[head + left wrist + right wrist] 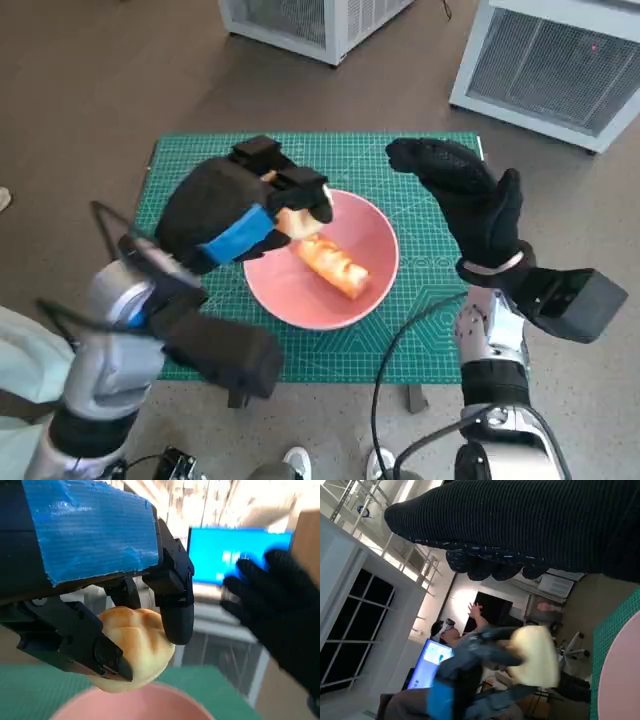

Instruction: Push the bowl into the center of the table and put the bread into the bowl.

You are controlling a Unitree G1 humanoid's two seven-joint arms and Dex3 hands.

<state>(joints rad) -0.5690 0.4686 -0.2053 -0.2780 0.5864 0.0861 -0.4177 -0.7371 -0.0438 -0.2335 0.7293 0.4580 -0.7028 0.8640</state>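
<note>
While the pink bowl [322,262] sits near the middle of the green cutting mat [400,160] that covers the counter, the left hand [235,215] holds a pale round bread roll [134,647] just above the bowl's left rim. Its black fingers [172,605] are clamped on the roll from both sides, as the left wrist view shows clearly, so the roll hangs in the air and does not yet touch the bowl. I judge that it is kept there because the bowl lies directly under it, ready to receive it. Inside the bowl another piece of bread [332,262], long and orange-brown, already lies on the bottom. The right hand [470,205] hovers over the right side of the mat, beside the bowl but apart from it, with its gloved fingers spread and holding nothing. In the right wrist view, a person [451,632] sits in the background near a blue screen [431,661].
</note>
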